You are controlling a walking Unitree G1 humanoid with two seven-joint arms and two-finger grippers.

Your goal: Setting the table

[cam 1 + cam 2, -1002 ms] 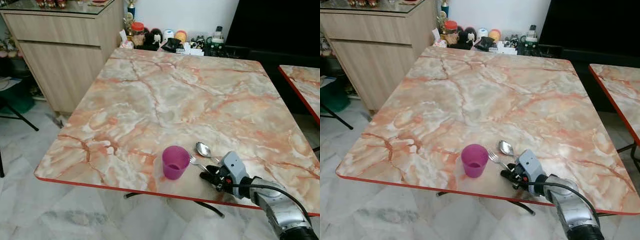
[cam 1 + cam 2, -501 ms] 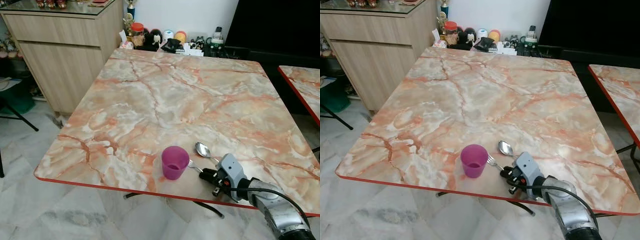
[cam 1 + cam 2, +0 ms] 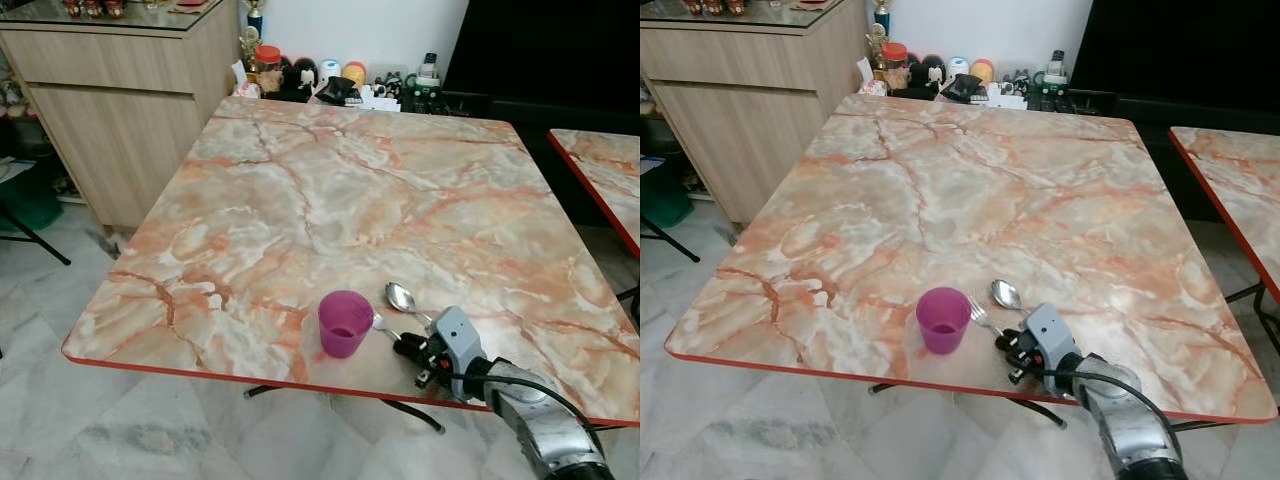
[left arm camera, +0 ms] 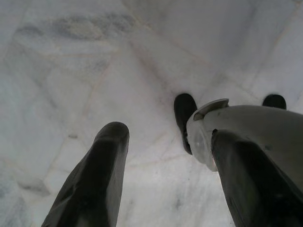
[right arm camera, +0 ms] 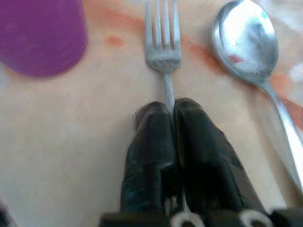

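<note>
Marble bench point(image 3: 330, 200): fork point(image 5: 164, 52) handle clenched in right gripper point(image 5: 171, 113) fingers, tines pointed ahead, flanked by purple cup point(image 3: 343, 323) and spoon point(image 3: 402, 298); left gripper point(image 4: 165, 156) parted, idle

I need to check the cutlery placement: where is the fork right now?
The fork lies near the table's front edge, between the purple cup and the spoon, its handle pinched in the right tool.

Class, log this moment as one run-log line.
right gripper: shut on fork | spoon: beside fork | purple cup: upright on table | left gripper: idle, open
</note>
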